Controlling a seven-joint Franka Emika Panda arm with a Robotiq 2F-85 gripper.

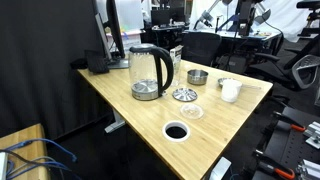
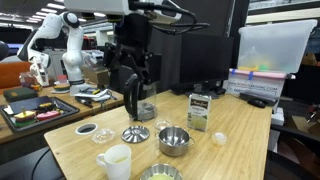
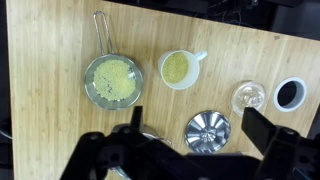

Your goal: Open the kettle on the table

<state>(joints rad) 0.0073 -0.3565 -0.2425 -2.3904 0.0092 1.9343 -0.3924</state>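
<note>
On the table (image 1: 140,120), toward one corner: the kettle (image 1: 150,72), upright, black lid down, close to the edge along the black curtain (image 1: 40,70). Just beside the kettle, a ribbed metal disc (image 1: 184,95) and a small glass dish (image 1: 191,111). Farther from the kettle, a metal bowl (image 1: 197,76) and a white mug (image 1: 230,90), the mug near the opposite edge. Well apart from the kettle, the round cable hole (image 1: 176,131), ringed by bare wood reaching out to the near edge. In front of the kettle in an exterior view, the gripper (image 2: 135,78), high up and clear of the kettle. In the wrist view, fingers (image 3: 258,128) spread wide, nothing clamped between them. Near the kettle, a small carton (image 2: 200,110) with a printed label, too small to read.
</note>
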